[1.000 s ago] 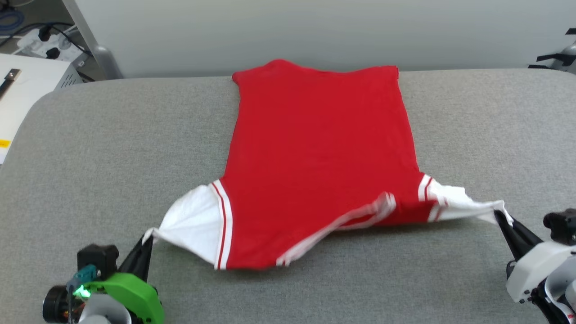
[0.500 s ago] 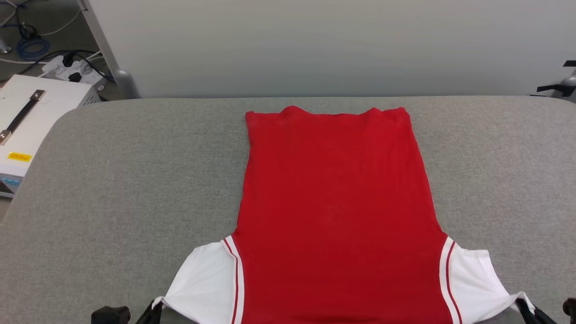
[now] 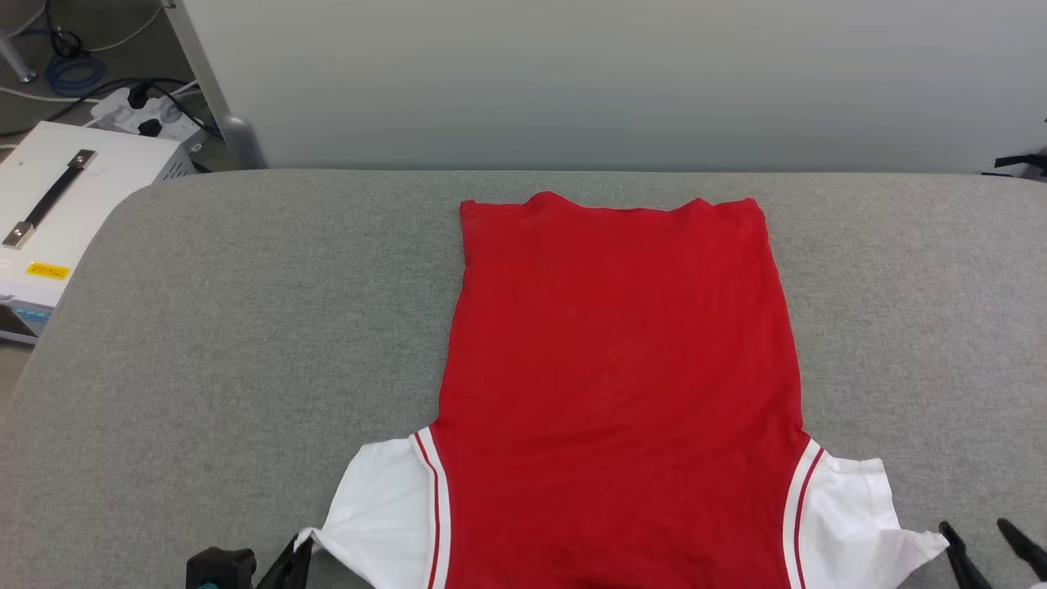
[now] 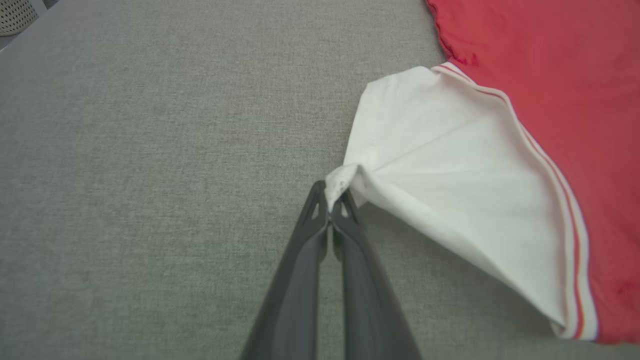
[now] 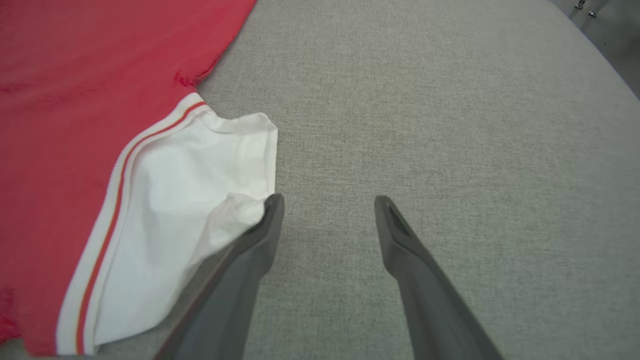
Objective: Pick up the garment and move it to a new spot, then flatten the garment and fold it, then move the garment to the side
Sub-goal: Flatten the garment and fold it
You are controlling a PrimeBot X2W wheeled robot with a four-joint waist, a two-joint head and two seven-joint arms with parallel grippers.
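The red jersey (image 3: 622, 368) lies flat, plain face up, on the grey desk (image 3: 245, 327). The left claw (image 4: 330, 200) pinches a white sleeve tip (image 4: 345, 175); the right claw (image 5: 327, 200) gapes empty beside the other sleeve (image 5: 200, 175). Flattening seems nearly done; folding next calls for fresh grips.

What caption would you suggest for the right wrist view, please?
Right gripper open beside the white sleeve of the garment on grey fabric.
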